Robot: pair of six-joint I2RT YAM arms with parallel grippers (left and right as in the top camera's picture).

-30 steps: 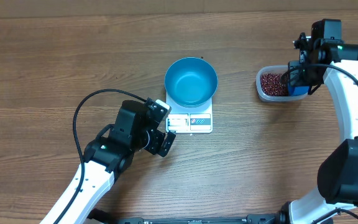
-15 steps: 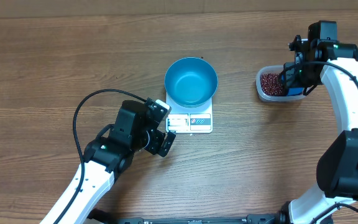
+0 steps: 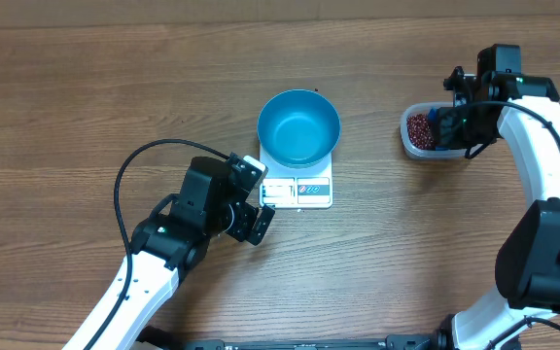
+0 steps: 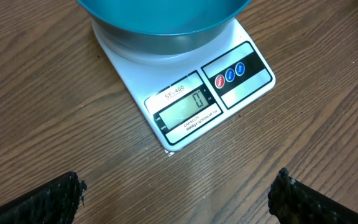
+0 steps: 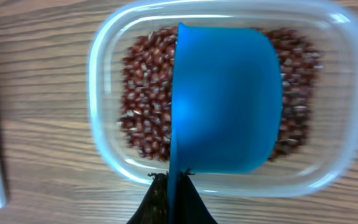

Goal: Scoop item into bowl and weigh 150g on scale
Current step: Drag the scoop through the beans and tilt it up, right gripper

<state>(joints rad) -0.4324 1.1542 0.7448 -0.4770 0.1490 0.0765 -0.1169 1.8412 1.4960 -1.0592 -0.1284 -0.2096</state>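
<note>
Bright blue bowl (image 3: 299,128). White scale (image 3: 297,192), pale grey-green display (image 4: 182,107), black-outlined panel with one red, two blue buttons (image 4: 230,74). Dark red beans (image 5: 143,93), pale flecks. Blue scoop (image 5: 225,99). Clear tub (image 5: 104,56). Brown counter (image 3: 86,97), streaky darker wood grain. White arms (image 3: 544,146), black joints.

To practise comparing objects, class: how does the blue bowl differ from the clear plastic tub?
The bowl is round and opaque bright blue; the tub is a clear rounded rectangle. The bowl is empty; the tub holds dark red beans. The bowl sits on the white scale; the tub stands directly on the table. Both are open-topped containers.
</note>
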